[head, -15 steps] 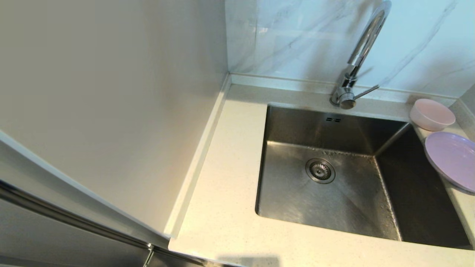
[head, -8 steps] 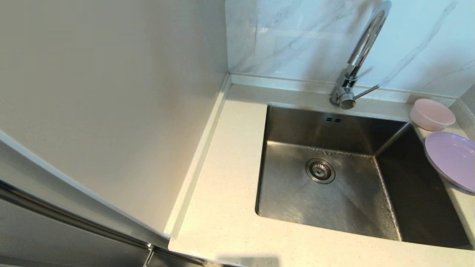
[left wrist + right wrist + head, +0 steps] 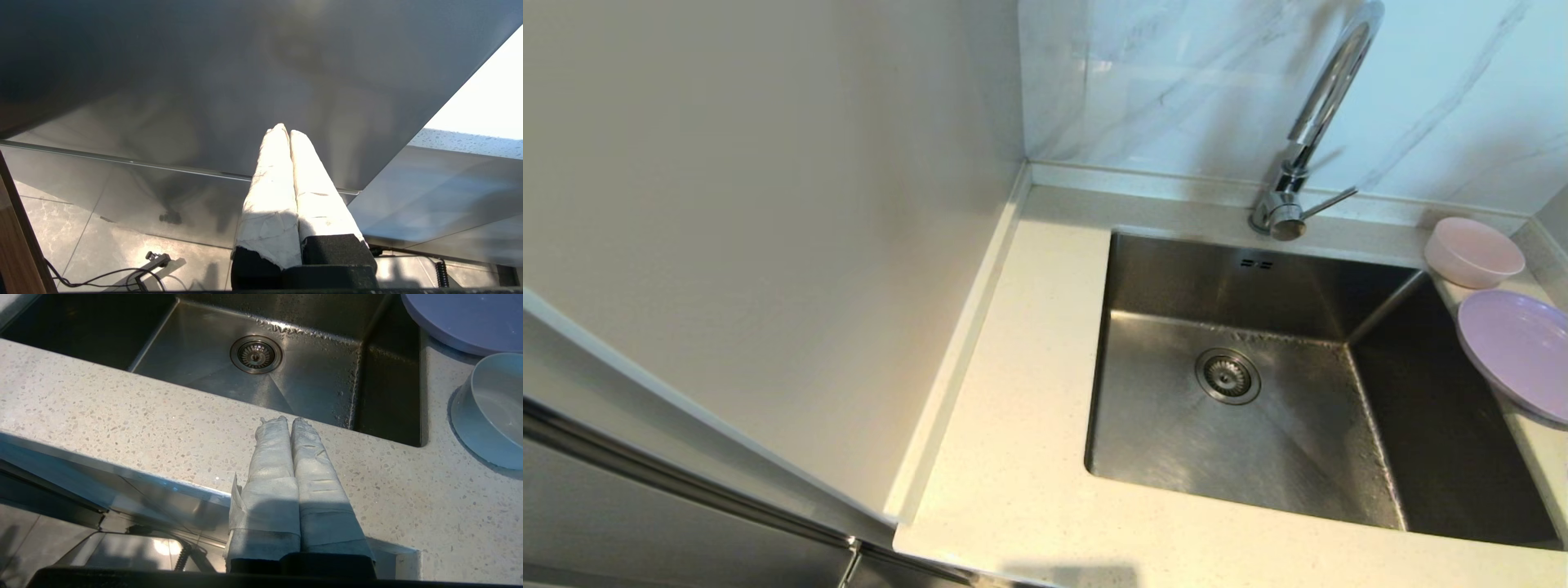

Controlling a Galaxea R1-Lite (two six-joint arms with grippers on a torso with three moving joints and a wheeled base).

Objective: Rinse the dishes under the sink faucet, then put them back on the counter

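Observation:
A small pink bowl (image 3: pixel 1474 251) stands on the counter (image 3: pixel 1029 425) at the sink's far right corner. Just in front of it lies the lilac plate (image 3: pixel 1521 349), its rim reaching over the sink (image 3: pixel 1241 425). The chrome faucet (image 3: pixel 1311 131) rises behind the basin with its lever pointing right. No water runs. Neither arm shows in the head view. My right gripper (image 3: pixel 288 420) is shut and empty, above the counter's front edge, facing the sink (image 3: pixel 286 367), the plate (image 3: pixel 470 318) and a second, light-blue bowl (image 3: pixel 490 412). My left gripper (image 3: pixel 284 130) is shut and empty, low by a grey cabinet panel.
A tall pale panel (image 3: pixel 768 245) walls off the counter's left side. Grey-veined tiles (image 3: pixel 1160 82) back the sink. The drain strainer (image 3: pixel 1227 376) sits in the basin floor. Cables (image 3: pixel 102 277) lie on the tiled floor below the left arm.

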